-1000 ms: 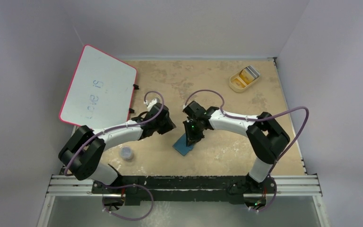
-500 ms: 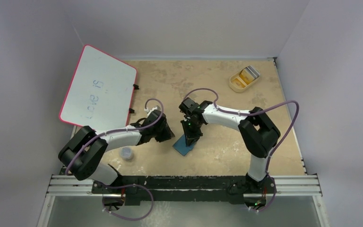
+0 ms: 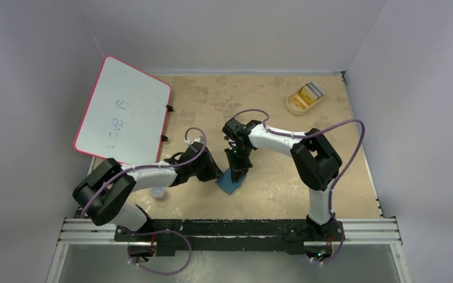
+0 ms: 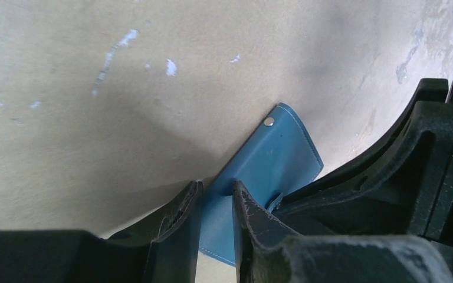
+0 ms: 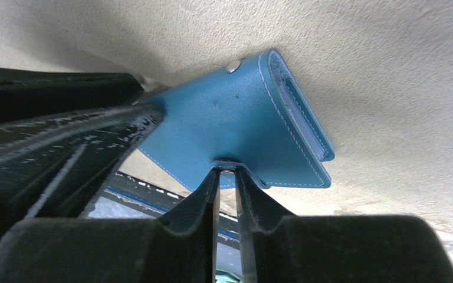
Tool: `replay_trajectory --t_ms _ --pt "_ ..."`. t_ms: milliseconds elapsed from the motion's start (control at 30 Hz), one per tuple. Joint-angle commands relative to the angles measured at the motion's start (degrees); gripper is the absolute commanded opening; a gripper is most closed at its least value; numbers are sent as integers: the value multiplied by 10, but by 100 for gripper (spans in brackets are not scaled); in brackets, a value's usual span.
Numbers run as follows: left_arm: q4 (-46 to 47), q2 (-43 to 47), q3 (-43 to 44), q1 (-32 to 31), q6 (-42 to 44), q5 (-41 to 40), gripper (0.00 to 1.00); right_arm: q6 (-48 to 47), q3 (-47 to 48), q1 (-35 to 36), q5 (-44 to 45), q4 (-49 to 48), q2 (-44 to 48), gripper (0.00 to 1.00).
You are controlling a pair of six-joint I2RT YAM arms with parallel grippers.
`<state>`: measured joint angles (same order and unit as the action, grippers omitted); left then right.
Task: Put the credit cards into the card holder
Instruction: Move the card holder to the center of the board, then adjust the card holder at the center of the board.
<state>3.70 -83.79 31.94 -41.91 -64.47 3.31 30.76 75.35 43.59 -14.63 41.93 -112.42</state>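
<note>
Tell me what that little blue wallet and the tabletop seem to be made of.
Wallet: smooth, matte blue leather or imitation leather, judging by the pale stitching along its edge and a shiny metal snap. Tabletop: mottled beige, rough and scuffed white in spots; possibly cork or pressed board.

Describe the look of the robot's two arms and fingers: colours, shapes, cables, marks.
The left arm and right arm each have white tube links between bulky black joints, with a purple cable looping alongside. A green light glows at the right wrist. The fingers are black, tapered and scuffed white.
</note>
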Motion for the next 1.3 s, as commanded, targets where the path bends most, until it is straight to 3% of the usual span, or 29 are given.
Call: replay_trajectory --t_ms 0,133,433,533,633,700,767,867,933,1000,1167,1267 --pt "57 -25 12 -14 -15 6 23 -48 -31 -32 187 -31 -35 21" --pt "42 -50 61 -14 -5 0 23 -78 -29 -70 218 -38 58 26" --pt "-148 21 199 -9 53 -128 43 -71 -95 -87 222 -88 280 42" --pt "-208 52 246 -8 84 -171 57 -58 -128 -87 208 -133 355 48" --pt "-270 85 283 -8 111 -213 61 -44 -162 -87 187 -182 416 58" --pt "-304 105 305 -8 128 -236 62 -40 -180 -86 169 -206 446 72" --pt "-325 126 316 -8 140 -256 63 -43 -194 -87 171 -225 472 77" --pt "-320 146 308 -8 150 -265 62 -40 -224 -89 211 -241 488 73" --pt "-294 146 291 -8 146 -247 50 -38 -234 -104 214 -249 473 66" --pt "-253 133 269 -8 135 -215 39 -42 -236 -135 184 -255 450 58" --pt "-129 51 246 -9 118 -108 32 -52 -279 -193 82 -328 412 42" --pt "-65 -14 265 -9 113 -49 22 -53 -296 -211 46 -359 384 31"
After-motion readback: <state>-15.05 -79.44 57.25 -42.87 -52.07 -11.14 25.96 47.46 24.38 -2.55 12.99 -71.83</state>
